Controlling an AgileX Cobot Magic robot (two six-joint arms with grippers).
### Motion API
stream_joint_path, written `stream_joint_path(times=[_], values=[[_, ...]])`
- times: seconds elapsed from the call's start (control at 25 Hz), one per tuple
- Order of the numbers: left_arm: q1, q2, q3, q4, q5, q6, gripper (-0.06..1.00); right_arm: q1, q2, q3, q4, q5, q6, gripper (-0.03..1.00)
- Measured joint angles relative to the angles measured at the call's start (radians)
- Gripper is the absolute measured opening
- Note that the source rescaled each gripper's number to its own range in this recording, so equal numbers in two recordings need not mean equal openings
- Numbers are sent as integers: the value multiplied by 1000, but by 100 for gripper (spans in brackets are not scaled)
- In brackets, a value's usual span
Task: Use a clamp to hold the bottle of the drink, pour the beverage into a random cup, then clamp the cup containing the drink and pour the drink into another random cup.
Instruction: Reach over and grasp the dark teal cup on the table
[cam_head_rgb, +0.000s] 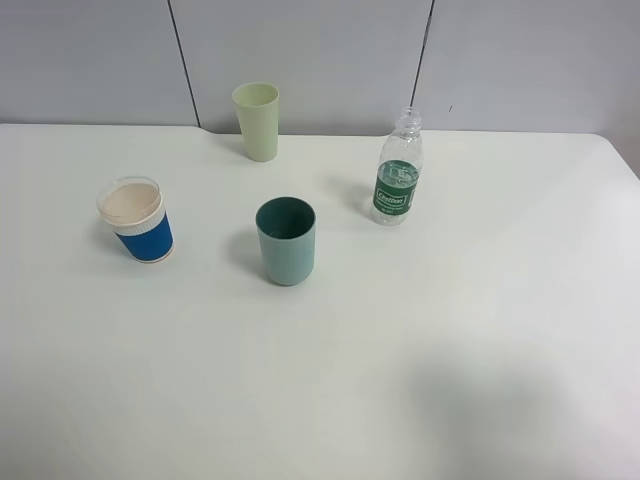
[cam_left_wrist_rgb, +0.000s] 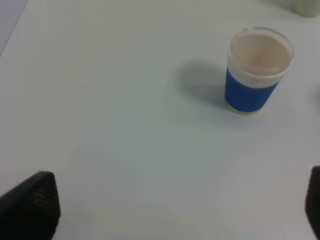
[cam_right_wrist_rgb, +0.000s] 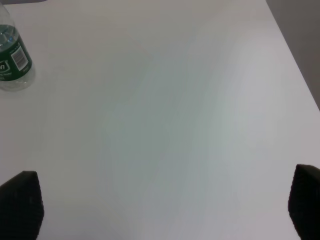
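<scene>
The bottle of the drink (cam_head_rgb: 398, 180), clear with a green label and no cap, stands upright at the back right of the white table (cam_head_rgb: 450, 350). The teal-green cup (cam_head_rgb: 286, 240) stands in the middle. At the left is the blue-sleeved paper cup (cam_head_rgb: 140, 225). No arm shows in the exterior high view. In the left wrist view my left gripper (cam_left_wrist_rgb: 172, 205) is open, its dark fingertips (cam_left_wrist_rgb: 30, 202) wide apart, with the blue-sleeved cup (cam_left_wrist_rgb: 255, 75) well ahead of it. My right gripper (cam_right_wrist_rgb: 162, 200) is open too, and the bottle (cam_right_wrist_rgb: 12, 60) stands far off to one side.
A pale yellow-green tumbler (cam_head_rgb: 257, 120) stands at the back of the table near the grey wall panels (cam_head_rgb: 320, 50); its base shows in the left wrist view (cam_left_wrist_rgb: 307, 6). The table's right edge (cam_right_wrist_rgb: 295, 65) runs close to the right gripper.
</scene>
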Motion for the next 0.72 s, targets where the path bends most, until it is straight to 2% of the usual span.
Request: stream_joint_path(times=[0.72], values=[[0,38,-1,37,0,-41,100,0,0,0,0,0,0,100]])
